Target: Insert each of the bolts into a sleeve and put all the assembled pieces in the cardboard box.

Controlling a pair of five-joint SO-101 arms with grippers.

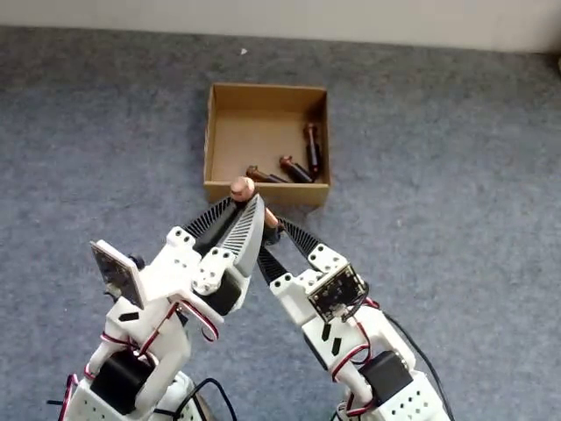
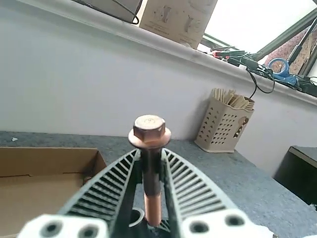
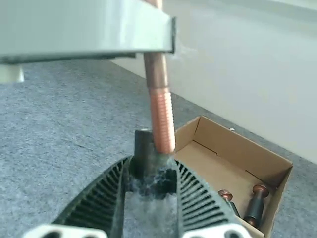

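Note:
My left gripper [image 2: 150, 171] is shut on a copper bolt [image 2: 149, 163], head [image 1: 243, 188] up, held upright just in front of the cardboard box [image 1: 215, 114]. My right gripper [image 3: 151, 171] is shut on a dark sleeve [image 3: 146, 158] directly under it. The bolt's threaded tip [image 3: 162, 124] sits against the sleeve's top, beside its opening; whether it has entered I cannot tell. In the high view both grippers [image 1: 245, 215] [image 1: 279, 235] meet at the box's near wall. Three assembled pieces [image 1: 298, 169] lie in the box's right part, two of them also seen from the right wrist [image 3: 255, 203].
Grey carpet covers the table around the box. Far behind, the left wrist view shows a perforated beige holder with sticks [image 2: 224, 124] by the wall and a dark block [image 2: 302, 173] at the side.

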